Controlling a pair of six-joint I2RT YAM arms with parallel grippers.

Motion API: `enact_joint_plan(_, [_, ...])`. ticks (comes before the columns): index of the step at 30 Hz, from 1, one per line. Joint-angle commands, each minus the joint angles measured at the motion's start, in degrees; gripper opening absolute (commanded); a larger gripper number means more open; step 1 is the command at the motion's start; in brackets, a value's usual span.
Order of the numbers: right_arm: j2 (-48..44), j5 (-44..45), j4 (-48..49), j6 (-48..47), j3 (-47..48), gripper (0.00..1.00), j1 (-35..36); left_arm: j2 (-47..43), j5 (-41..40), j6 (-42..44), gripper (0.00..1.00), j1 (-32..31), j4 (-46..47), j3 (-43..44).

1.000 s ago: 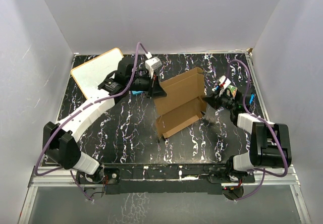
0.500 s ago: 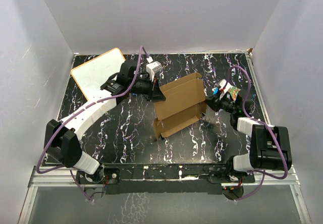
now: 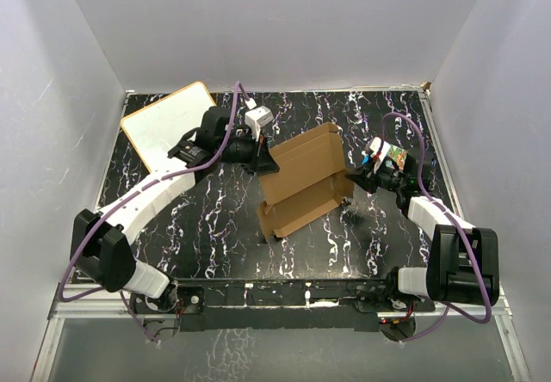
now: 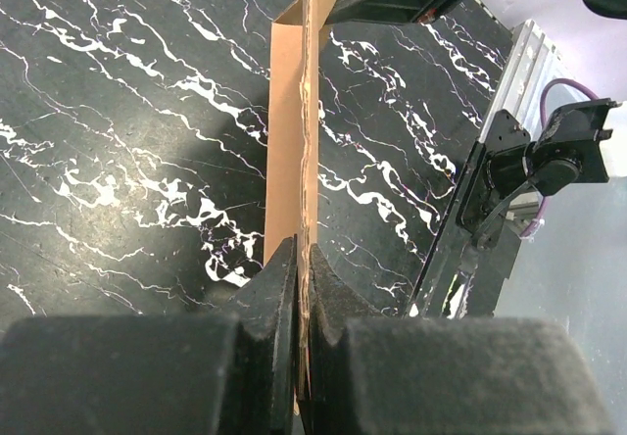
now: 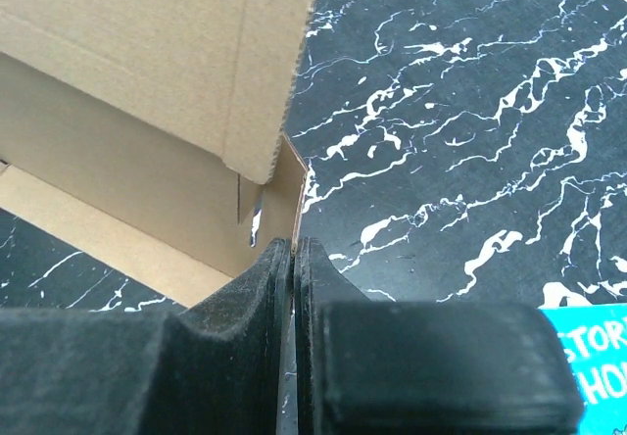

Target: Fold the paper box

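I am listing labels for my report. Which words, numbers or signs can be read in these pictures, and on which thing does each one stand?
"STOR": white letters on the blue printed box, cut off by the picture's edge.
"HO": the line below on the same box, also cut off.
The paper box: no print shows.
The white board: no writing shows.
Nothing else is readable.
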Motion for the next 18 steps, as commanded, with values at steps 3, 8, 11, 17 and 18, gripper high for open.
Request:
enact_joint_plan(3, [-1.5,-7.0,-11.5,-6.2,2.6,0.09,0.5,-2.7,-1.5,-0.1,0.00,-0.1,0.1,-1.3])
enact_joint_plan(8, [-1.6,-9.2,-17.6,-9.5,3.7,0.12,0.5,-3.1,-1.4,-0.4,0.00,-0.2,1.0,-1.9])
enact_joint_plan(11, [-1.2,-10.2,-20.2,-10.2,4.3,0.14,0.5,-3.0,-1.2,-0.3,0.00,-0.2,1.1,-2.0])
enact_joint_plan(17, [2.0,-11.7,-24.7,-10.1,7.0,0.20,0.5,-3.8,0.4,1.2,0.00,-0.2,2.3,-3.3])
enact_joint_plan(18, [2.9,-11.7,-25.5,-10.1,7.8,0.21,0.5,-3.9,0.7,1.6,0.00,-0.3,2.2,-3.3])
